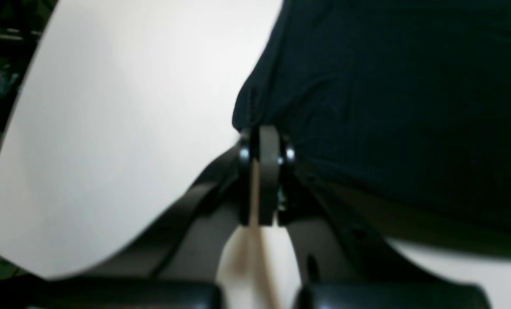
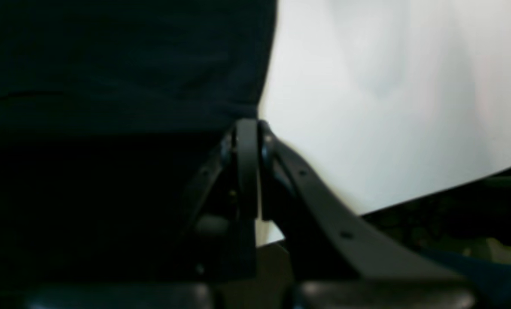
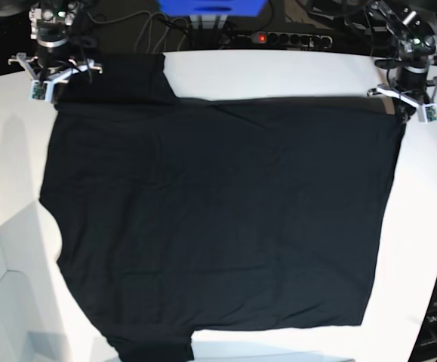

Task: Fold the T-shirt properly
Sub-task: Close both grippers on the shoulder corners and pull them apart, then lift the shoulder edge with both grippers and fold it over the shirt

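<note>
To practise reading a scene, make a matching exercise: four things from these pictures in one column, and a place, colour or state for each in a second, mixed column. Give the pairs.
Column one:
1. T-shirt
2. table
3. left gripper
4. power strip

Column two:
a. white
b. shut on a cloth corner, on the base view's right
c. behind the table, red light on
d. black, spread flat

Pairs: 1-d, 2-a, 3-b, 4-c

The T-shirt [image 3: 218,219] is plain black all over, no print showing. Under it the worktop [image 3: 278,75] is white. A blue box [image 3: 210,7] sits behind.
</note>
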Controlling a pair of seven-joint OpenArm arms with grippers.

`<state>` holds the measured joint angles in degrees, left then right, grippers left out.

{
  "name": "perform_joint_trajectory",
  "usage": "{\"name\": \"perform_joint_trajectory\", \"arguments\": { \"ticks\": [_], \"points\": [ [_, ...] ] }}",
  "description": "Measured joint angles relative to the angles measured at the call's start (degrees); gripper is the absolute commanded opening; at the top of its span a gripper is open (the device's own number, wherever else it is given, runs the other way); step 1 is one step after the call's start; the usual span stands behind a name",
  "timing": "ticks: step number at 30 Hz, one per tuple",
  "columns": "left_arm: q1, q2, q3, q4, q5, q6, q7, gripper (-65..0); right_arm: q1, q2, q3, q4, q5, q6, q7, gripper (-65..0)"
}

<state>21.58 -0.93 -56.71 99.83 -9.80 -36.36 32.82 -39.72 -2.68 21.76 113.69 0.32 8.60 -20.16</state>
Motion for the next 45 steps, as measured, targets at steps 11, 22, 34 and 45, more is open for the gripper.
{"name": "perform_joint_trajectory", "arguments": {
  "ticks": [11, 22, 34, 45],
  "points": [
    [1.36, 0.81, -4.96, 0.72, -2.54, -0.11, 0.11, -65.0, -1.38, 0.13, 0.44, 0.04, 0.15, 0.44, 1.79, -65.0],
    [4.48, 2.54, -5.03, 0.72, -2.69, -0.11, 0.07, -65.0, -6.40, -1.92, 2.47, 0.07, -0.04, 6.84, 10.51, -65.0],
    [6.80, 3.63, -5.11, 0.68, -2.23, -3.54, 0.00, -65.0, -12.37, -2.08, 2.16, 0.09, -0.07, 6.86, 21.20, -65.0],
    [3.23, 3.45, -9.73, 0.72, -1.99, -3.76, 0.35, -65.0, -12.28, -5.22, 2.36, 0.11, 6.12, 14.12, 28.98, -65.0]
  ]
}}
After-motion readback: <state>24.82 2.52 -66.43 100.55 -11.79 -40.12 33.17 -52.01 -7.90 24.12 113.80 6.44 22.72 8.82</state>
